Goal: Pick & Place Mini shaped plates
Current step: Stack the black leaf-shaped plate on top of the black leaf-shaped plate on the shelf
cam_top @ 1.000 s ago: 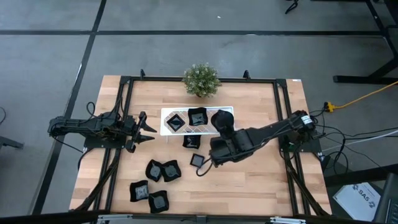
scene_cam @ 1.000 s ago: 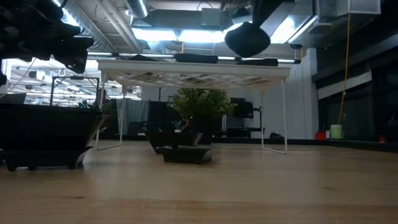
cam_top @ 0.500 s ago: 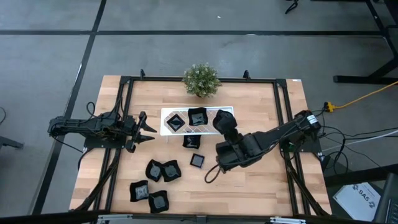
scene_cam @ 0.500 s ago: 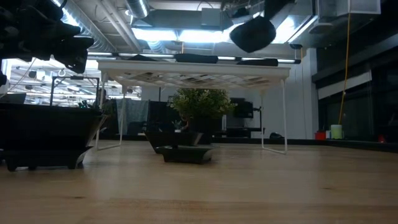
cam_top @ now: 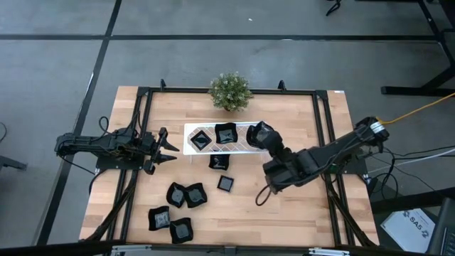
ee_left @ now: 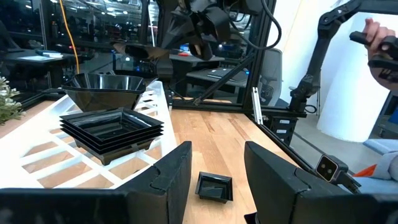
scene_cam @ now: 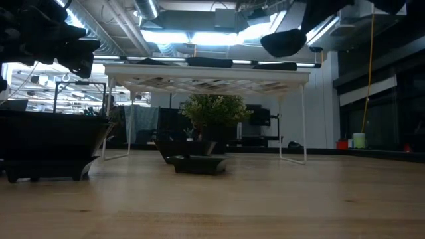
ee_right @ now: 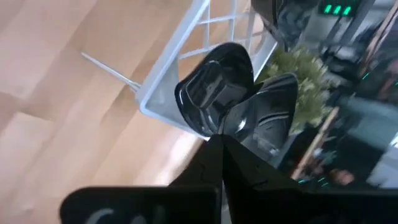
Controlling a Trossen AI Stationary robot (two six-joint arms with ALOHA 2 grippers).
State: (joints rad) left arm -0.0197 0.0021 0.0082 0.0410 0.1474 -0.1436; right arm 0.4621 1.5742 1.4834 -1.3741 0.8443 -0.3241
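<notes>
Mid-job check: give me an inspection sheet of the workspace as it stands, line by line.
Surface: wooden table inside a black frame.
Job's things: three mini plates on the white tray at and; loose ones on the table at; one carried plate at the tray's right end.
Clutter: potted plant behind the tray.
Grippers: right pincer shut on the carried plate, raised above the tray's end; left pincer open, waiting left of the tray.
Cables: black cables and a yellow lead right of the table.
Surroundings: grey floor; a person's hand in the left wrist view.
</notes>
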